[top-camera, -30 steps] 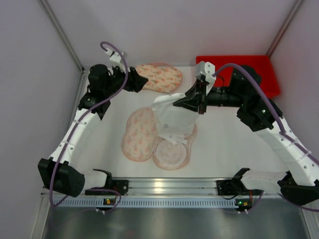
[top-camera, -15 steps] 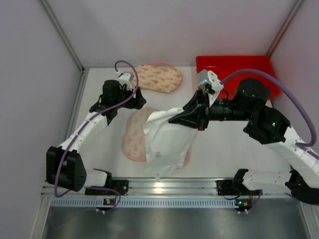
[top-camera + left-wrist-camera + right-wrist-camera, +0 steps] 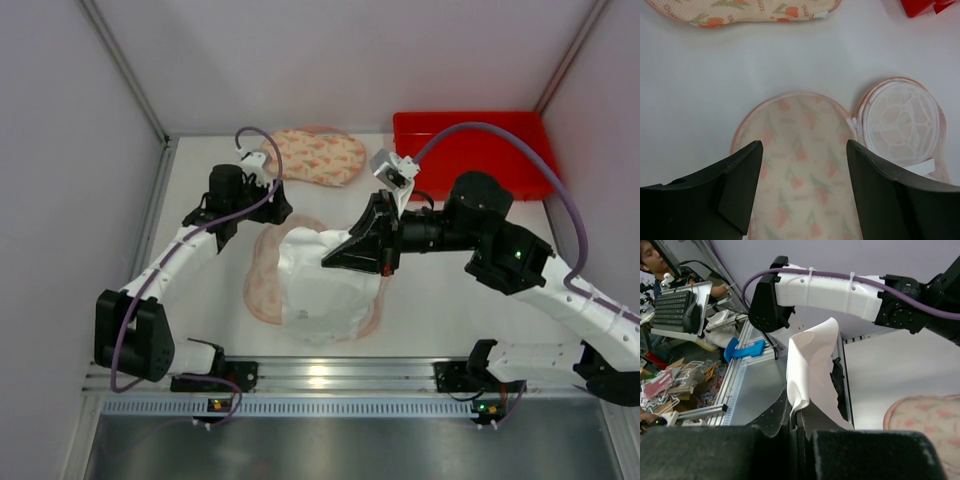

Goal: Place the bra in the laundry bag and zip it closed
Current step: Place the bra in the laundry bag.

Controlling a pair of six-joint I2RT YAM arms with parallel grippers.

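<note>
The left end effector [image 3: 275, 203] hovers at about 10 o'clock on the tabletop [image 3: 450, 300], its jaws spread wide and gripping nothing. In the left wrist view its two dark fingers [image 3: 735, 190] frame the bag [image 3: 800, 170] from above without touching it. The bag [image 3: 262, 280] lies opened flat near the middle of the tabletop. Its floral half is on the left and, as the left wrist view shows, its white mesh half [image 3: 900, 125] adjoins at 3 o'clock of that. At 12 o'clock, well apart from the open bag, a second bag [image 3: 320, 155] in the same floral print lies closed and flat. The white bra [image 3: 320, 285] hangs in the air above the open bag and, in the top view, hides most of the mesh half. All of it is held up by one edge at 2 o'clock. The right end effector [image 3: 330, 260] is clenched on that raised edge. In the right wrist view the fabric of the bra [image 3: 810, 365] stands up in a fold from between the closed fingers [image 3: 770, 440], and a floral corner of the bag shows low at 4 o'clock. A red bin [image 3: 470, 150] sits at 1 o'clock by the back wall, behind the right arm.
</note>
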